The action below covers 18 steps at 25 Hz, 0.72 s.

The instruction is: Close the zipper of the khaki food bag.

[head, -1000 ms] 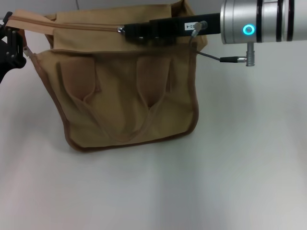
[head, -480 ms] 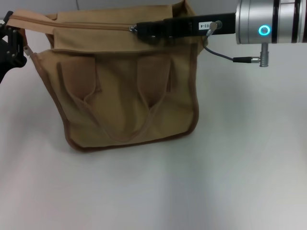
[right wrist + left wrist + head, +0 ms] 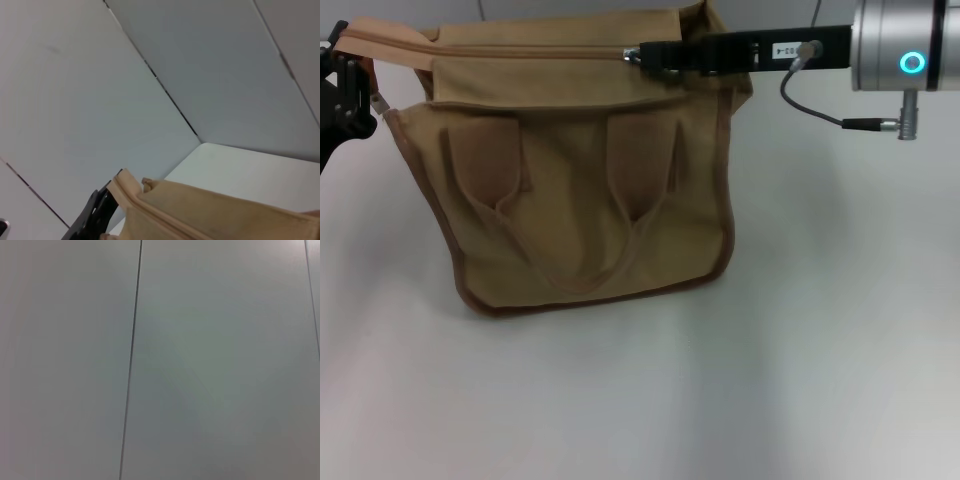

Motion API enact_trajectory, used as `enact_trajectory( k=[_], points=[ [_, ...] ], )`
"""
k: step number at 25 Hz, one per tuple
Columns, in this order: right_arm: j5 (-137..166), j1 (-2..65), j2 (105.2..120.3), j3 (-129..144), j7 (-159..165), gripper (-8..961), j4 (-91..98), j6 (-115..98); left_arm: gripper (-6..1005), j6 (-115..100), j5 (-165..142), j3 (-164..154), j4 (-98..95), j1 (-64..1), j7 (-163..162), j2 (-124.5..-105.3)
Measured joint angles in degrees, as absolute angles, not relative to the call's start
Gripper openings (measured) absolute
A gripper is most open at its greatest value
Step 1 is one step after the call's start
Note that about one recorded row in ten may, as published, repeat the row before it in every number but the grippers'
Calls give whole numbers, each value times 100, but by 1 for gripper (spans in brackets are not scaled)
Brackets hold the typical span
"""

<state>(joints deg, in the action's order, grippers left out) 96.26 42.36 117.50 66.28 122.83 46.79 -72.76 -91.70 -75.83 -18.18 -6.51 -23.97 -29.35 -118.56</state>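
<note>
On the white table (image 3: 800, 380) in front of me stands the khaki food bag (image 3: 580, 200), upright, its front pockets and one looped handle facing me, darker brown piping running round its edges. Along the bag's top edge runs the zipper (image 3: 520, 48), a khaki track stretching from the bag's left corner toward the right.

My right gripper (image 3: 638, 54) reaches in from the right side, level with the top of the bag, its black fingers pinched together on the small silver pull tab of the zipper, a little right of the middle of the track. To the left of the tab the track looks joined. A silver wrist section with a glowing blue ring sits behind that gripper.

My left gripper (image 3: 348, 85) is at the bag's upper left corner, black and partly out of view, clamped on the khaki fabric end there. My right wrist view shows that same corner held between dark fingers (image 3: 92, 217).
</note>
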Motion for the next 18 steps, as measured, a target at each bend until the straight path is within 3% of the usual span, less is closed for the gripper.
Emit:
enact_trajectory(
  k=[18],
  points=[
    [9944, 3939, 11744, 6037, 12301, 6, 4880, -7708, 18, -9158, -7589, -1820, -650, -2400, -2936, -11866]
  ],
)
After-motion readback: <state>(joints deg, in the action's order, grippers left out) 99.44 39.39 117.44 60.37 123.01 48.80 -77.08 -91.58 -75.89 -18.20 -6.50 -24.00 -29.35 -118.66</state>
